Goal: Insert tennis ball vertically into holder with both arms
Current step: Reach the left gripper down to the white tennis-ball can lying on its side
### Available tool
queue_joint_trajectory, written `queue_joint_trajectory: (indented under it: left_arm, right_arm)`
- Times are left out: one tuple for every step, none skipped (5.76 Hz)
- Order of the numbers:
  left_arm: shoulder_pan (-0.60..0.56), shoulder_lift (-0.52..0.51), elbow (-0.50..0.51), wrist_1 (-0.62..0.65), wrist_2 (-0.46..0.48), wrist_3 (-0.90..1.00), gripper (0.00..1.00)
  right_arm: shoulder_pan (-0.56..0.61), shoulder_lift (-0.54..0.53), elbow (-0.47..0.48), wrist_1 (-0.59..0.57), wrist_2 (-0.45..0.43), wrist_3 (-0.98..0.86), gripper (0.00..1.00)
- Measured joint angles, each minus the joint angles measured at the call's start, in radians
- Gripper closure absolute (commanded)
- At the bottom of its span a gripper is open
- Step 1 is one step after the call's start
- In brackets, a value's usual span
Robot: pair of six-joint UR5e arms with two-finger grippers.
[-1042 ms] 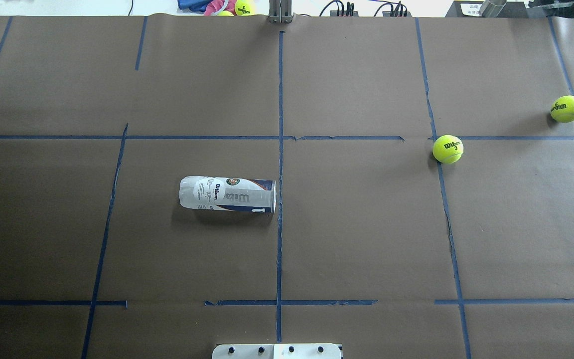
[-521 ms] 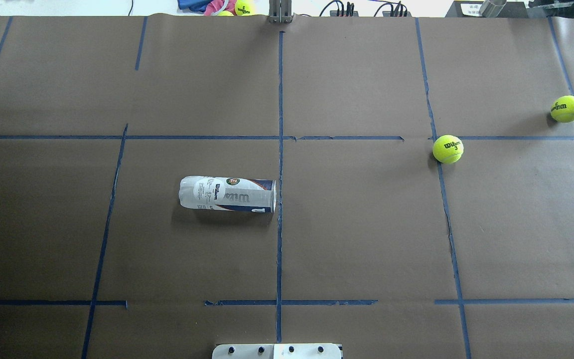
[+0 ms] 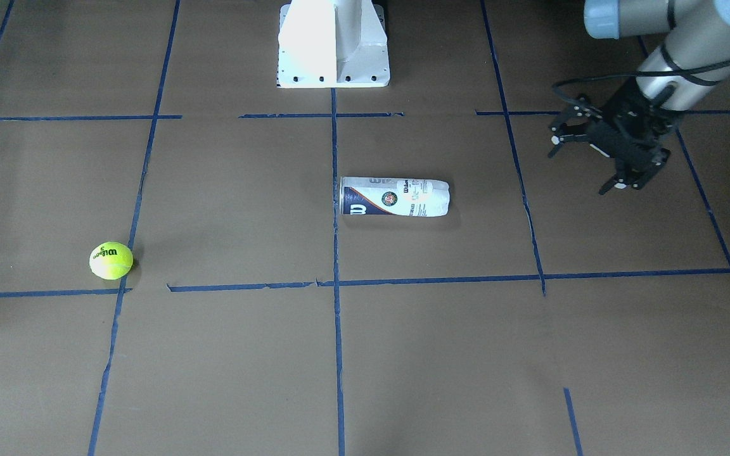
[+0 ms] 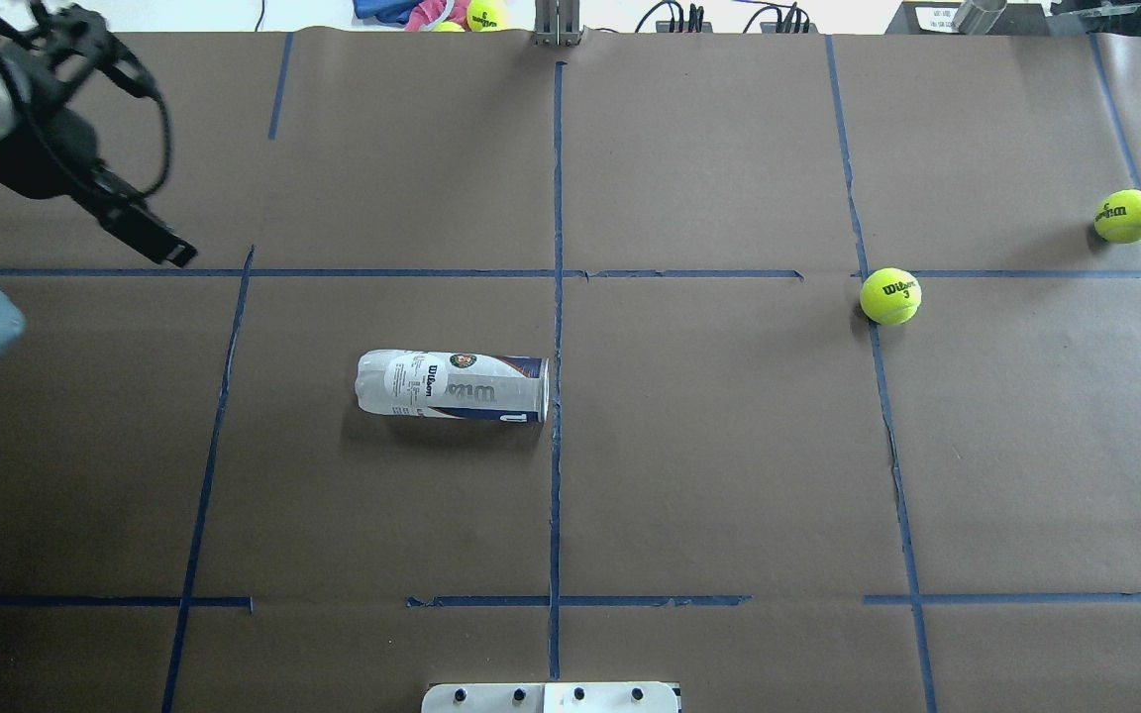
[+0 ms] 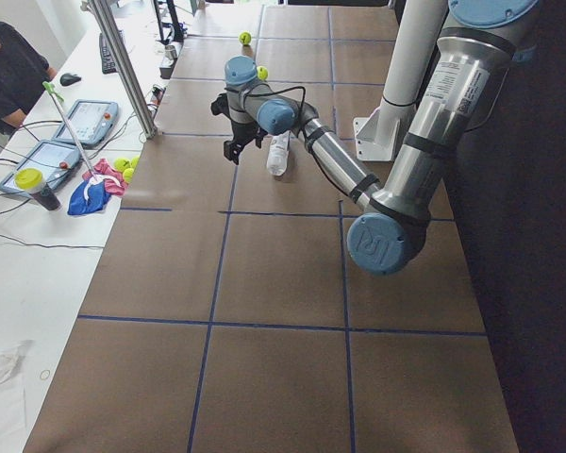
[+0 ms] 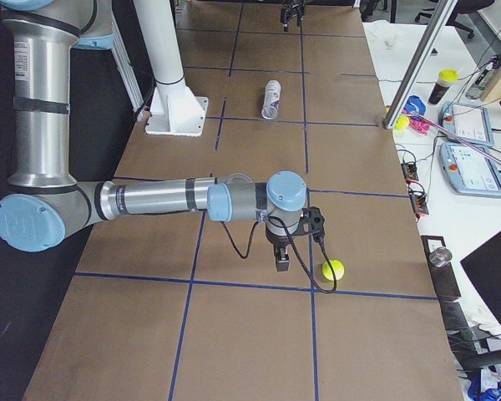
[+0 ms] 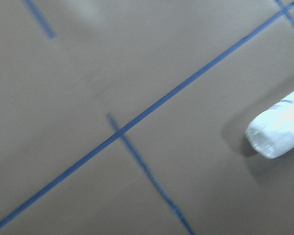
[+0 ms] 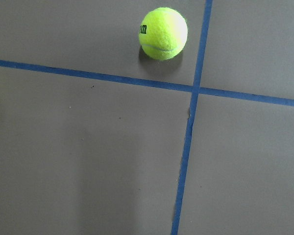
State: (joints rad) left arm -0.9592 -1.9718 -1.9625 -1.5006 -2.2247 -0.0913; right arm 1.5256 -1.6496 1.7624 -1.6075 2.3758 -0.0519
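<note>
Left arm point(image 3: 678, 66) has just swung in over the bench's point(image 4: 709, 475) left half, left end effector point(image 3: 585, 161) spread wide, empty: approach to holder starting, I judge. Right end effector point(image 6: 282, 261): spread wide, empty. Holder point(image 4: 452, 386) lies on its side mid-bench, nothing seen between. Tennis ball point(image 4: 890, 296) sits well right; 2nd ball point(image 4: 1127, 216) farther right.

Left arm point(image 3: 675, 69) comes in past the closed end of the holder point(image 3: 394, 197). Left gripper point(image 3: 583, 163) hangs above the counter point(image 3: 213, 354), well apart from the holder, jaws spread wide, empty. Right arm point(image 6: 150, 199) is stretched low and level, far beyond the holder's mouth end. Right gripper point(image 6: 282, 261) points down; jaws spread wide, empty.
</note>
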Motion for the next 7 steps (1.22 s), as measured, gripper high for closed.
queue_joint_trajectory:
  left_arm:
    - [0.122,-0.082,0.008,0.006,0.099,-0.006,0.0]
    - [0.226,-0.17,0.051,0.009,0.208,-0.002,0.0]
    - [0.296,-0.268,0.138,0.01,0.29,0.049,0.0]
    - [0.33,-0.329,0.204,0.014,0.322,0.133,0.0]
    - [0.357,-0.353,0.241,0.024,0.356,0.233,0.0]
    - [0.393,-0.375,0.265,0.056,0.417,0.313,0.0]
    - [0.432,-0.405,0.284,0.107,0.479,0.367,0.0]
  right_arm:
    - [0.0,-0.002,-0.003,0.0,0.0,-0.002,0.0]
    - [-0.001,-0.004,-0.004,-0.001,0.002,-0.002,0.0]
    - [-0.001,-0.006,-0.002,-0.001,0.006,-0.005,0.0]
    - [-0.001,-0.008,0.0,0.0,0.01,-0.007,0.0]
    - [-0.002,-0.009,0.001,0.0,0.013,-0.008,0.0]
    - [-0.002,-0.01,0.001,0.0,0.014,-0.008,0.0]
    - [-0.002,-0.011,0.001,0.0,0.02,-0.006,0.0]
